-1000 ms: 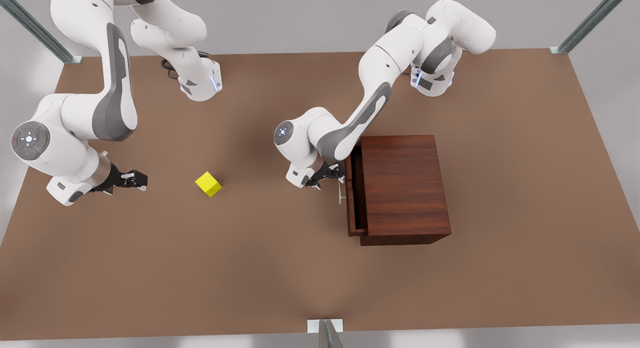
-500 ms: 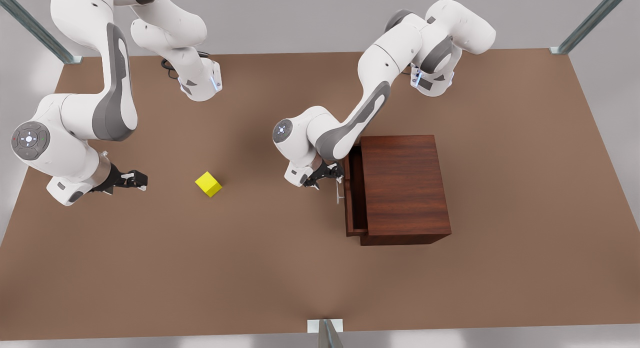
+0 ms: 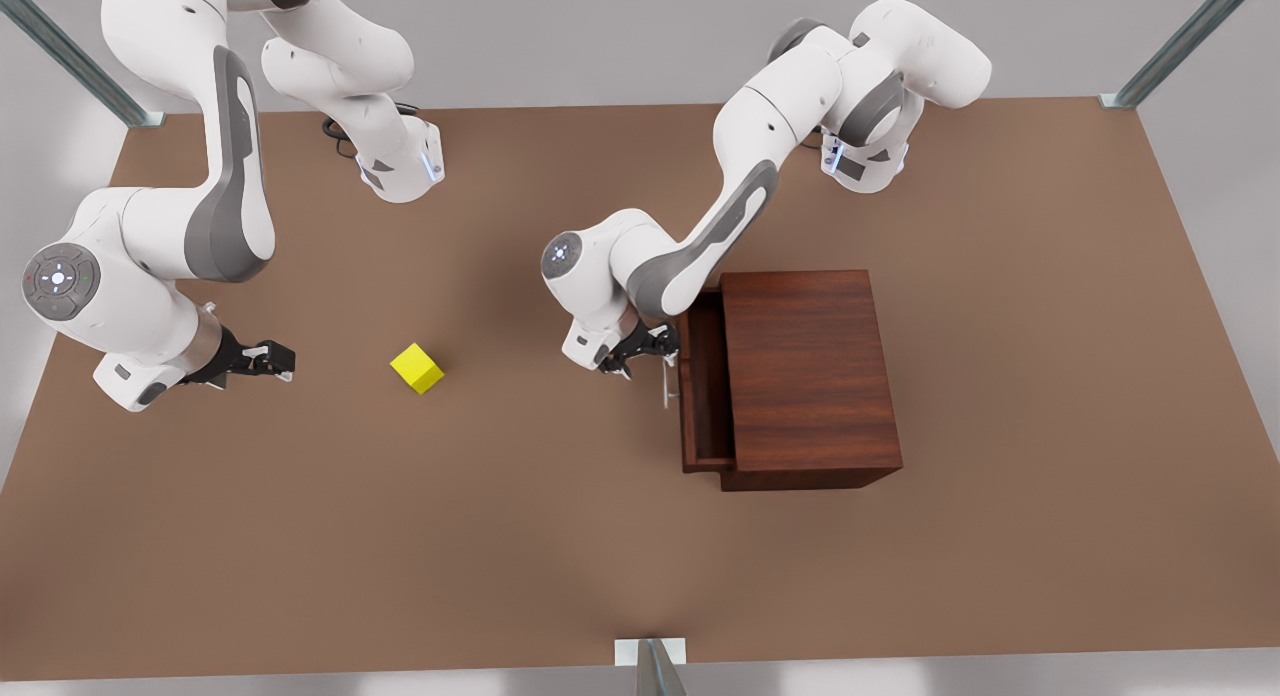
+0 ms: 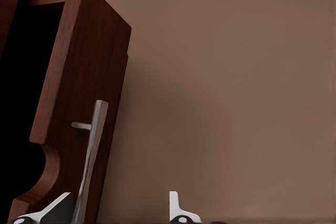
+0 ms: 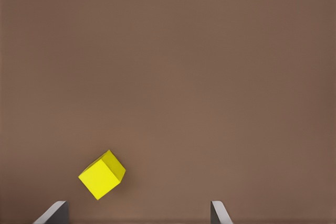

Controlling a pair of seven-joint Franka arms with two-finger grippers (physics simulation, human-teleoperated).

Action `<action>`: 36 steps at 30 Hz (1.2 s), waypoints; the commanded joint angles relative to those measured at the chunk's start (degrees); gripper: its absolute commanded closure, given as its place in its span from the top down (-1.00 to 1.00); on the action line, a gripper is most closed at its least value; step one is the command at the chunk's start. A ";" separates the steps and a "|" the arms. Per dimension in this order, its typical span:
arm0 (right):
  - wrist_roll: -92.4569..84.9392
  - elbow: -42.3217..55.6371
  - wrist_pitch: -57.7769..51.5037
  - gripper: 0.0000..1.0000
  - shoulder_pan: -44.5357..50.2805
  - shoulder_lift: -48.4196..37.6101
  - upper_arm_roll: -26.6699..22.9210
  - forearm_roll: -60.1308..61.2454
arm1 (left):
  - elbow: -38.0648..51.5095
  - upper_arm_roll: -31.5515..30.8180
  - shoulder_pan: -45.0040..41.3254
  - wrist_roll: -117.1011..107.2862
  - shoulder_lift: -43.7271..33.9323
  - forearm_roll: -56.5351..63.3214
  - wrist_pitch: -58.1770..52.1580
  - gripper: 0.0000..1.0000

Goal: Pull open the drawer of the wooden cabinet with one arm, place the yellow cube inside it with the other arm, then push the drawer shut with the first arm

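While the shallow reddish-brown wooden drawer (image 3: 703,391) stands part-way out of the boxy dark wood-grained cabinet (image 3: 808,376), the pulling step looks to be in hand. The left gripper (image 3: 650,353) sits at the thin silver bar handle (image 3: 668,384) on the drawer front, toward the front view's left of the cabinet. In the left wrist view the handle (image 4: 90,163) runs just beside one pale fingertip (image 4: 55,209), with the other fingertip well apart from it, so the jaws stand apart and seem to hook the bar, not clamp it; I cannot tell whether that finger touches the metal.

The small bright yellow plain-faced cube (image 3: 417,367) rests on the matte brown tabletop (image 3: 500,536), well apart from the cabinet, between the two arms. The right gripper (image 3: 274,361) waits near it, low over the table, with its jaws apart. The right wrist view shows the cube (image 5: 102,174) lying ahead of the spread fingertips, turned corner-on to them.

My judgement is that the drawer needs to come out further before the cube can drop in cleanly. The next move calls for a straight pull along the drawer's run so the smooth bar does not slip off the finger. The cube's flat faces should grip well, once the right gripper turns to square up with them.
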 commanded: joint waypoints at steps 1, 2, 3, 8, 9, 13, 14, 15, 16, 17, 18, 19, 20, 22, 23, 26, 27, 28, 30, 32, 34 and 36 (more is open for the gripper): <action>-0.06 0.03 -0.03 1.00 0.00 -0.06 -0.02 0.05 | -0.24 -0.72 -0.58 -1.52 0.00 -0.71 0.19 1.00; -0.06 0.03 -0.03 1.00 0.00 -0.06 -0.02 0.05 | -0.24 -0.72 -0.58 -1.61 0.00 -0.71 0.19 1.00; -0.06 0.03 -0.03 1.00 0.00 -0.06 -0.02 0.05 | -0.24 -0.72 -0.58 -1.79 0.00 -0.71 0.19 1.00; -0.06 0.12 -0.03 1.00 0.00 -0.06 -0.02 0.05 | -0.24 -0.72 -0.76 -1.87 0.00 -0.71 0.19 1.00; -0.06 0.03 -0.03 1.00 0.00 -0.06 -0.02 0.05 | -0.24 -0.63 -0.76 -1.87 0.00 -0.71 0.19 1.00; -0.06 0.03 -0.03 1.00 0.00 -0.06 -0.02 0.05 | -0.24 -0.63 -0.93 -1.96 0.00 -0.62 0.10 1.00; -0.06 0.03 -0.03 1.00 0.00 -0.06 -0.02 0.05 | -0.24 -0.54 -1.02 -1.96 0.00 -0.62 0.10 1.00; -0.06 0.12 -0.03 1.00 0.00 -0.06 -0.02 0.05 | -0.24 -0.54 -1.11 -1.96 0.00 -0.53 0.10 1.00; -0.06 0.03 -0.03 1.00 0.00 -0.06 -0.02 0.05 | -0.24 -0.54 -1.11 -1.96 0.09 -0.53 0.10 1.00; -0.06 0.03 -0.03 1.00 0.00 -0.06 -0.02 0.05 | -0.24 -0.54 -1.11 -1.96 0.09 -0.53 0.10 1.00; -0.06 0.03 -0.03 1.00 0.00 -0.06 -0.02 0.05 | -0.24 -0.54 -1.20 -1.96 0.09 -0.53 0.10 1.00; -0.06 0.03 -0.03 1.00 0.00 -0.06 -0.02 0.05 | -0.24 -0.54 -1.20 -1.96 0.09 -0.53 0.10 1.00; -0.06 0.03 -0.03 1.00 0.00 -0.06 -0.02 0.05 | -0.24 -0.54 -1.20 -1.96 0.09 -0.53 0.10 1.00; -0.06 0.03 -0.03 1.00 0.00 -0.06 -0.02 0.05 | -0.24 -0.63 -1.20 -1.96 0.09 -0.53 0.10 1.00; -0.06 0.03 -0.03 1.00 0.00 -0.06 -0.02 0.05 | -0.24 -0.63 -1.20 -1.96 0.09 -0.36 0.10 1.00; -0.06 0.03 -0.03 1.00 0.00 -0.06 -0.02 0.05 | -0.24 -0.54 -1.72 -1.44 0.09 -0.09 0.10 1.00; -0.06 0.03 -0.03 1.00 0.00 -0.06 -0.02 0.05 | -0.24 -0.54 -1.72 -1.35 0.09 -0.09 0.10 1.00; -0.06 0.12 -0.03 1.00 0.00 -0.06 -0.02 0.05 | -0.24 -0.54 -1.81 -1.26 0.17 -0.09 0.19 1.00; -0.06 0.03 -0.03 1.00 0.00 -0.06 -0.02 0.05 | -0.24 -0.54 -1.81 -0.82 0.17 -0.09 0.19 1.00; -0.06 0.03 -0.03 1.00 0.00 -0.06 -0.02 0.05 | -0.15 -0.54 -1.81 -0.82 0.17 -0.09 0.28 1.00; -0.06 0.03 -0.03 1.00 0.00 -0.06 -0.02 0.05 | -0.15 -0.46 -2.07 -0.82 0.17 -0.09 0.72 1.00; -0.06 0.12 -0.03 1.00 0.00 -0.06 -0.02 0.05 | -0.15 -0.37 -2.25 -0.91 0.17 -0.09 0.72 1.00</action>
